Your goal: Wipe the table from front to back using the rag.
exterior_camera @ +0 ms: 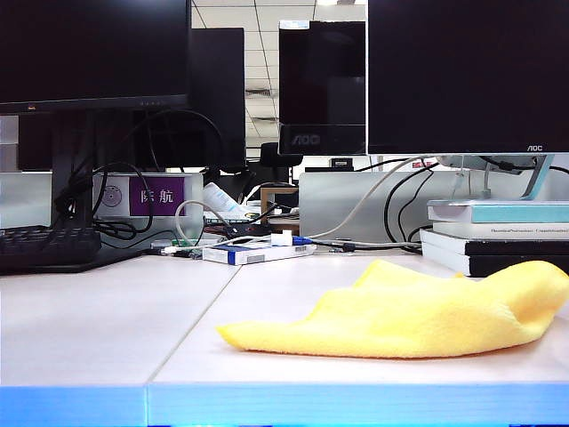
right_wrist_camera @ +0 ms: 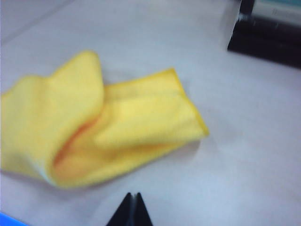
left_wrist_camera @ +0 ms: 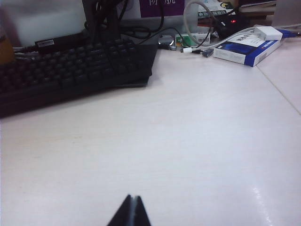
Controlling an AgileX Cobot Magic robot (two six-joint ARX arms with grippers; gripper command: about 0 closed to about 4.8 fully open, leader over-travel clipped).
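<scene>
Rag waits untouched near the front edge; both arms hang above the surface.

The rag [exterior_camera: 404,311] lies crumpled at five o'clock on the surface [exterior_camera: 98,320]. Left gripper [left_wrist_camera: 131,212] and right gripper [right_wrist_camera: 132,210] have fingers together, nothing held, the right poised just short of the rag, likely to grasp it.

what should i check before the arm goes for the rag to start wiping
1. Rag lying free on the table, near the front edge: ok.
2. Right gripper close to the rag, not touching it: ok.
3. Right gripper open enough to grab: not ok, it is shut.
4. Left gripper away from the rag, over bare table, shut: ok.
5. Wiping lane behind the rag free: not ok, books and a small box sit further back.
6. Rag spread flat: not ok, folded over itself.
</scene>
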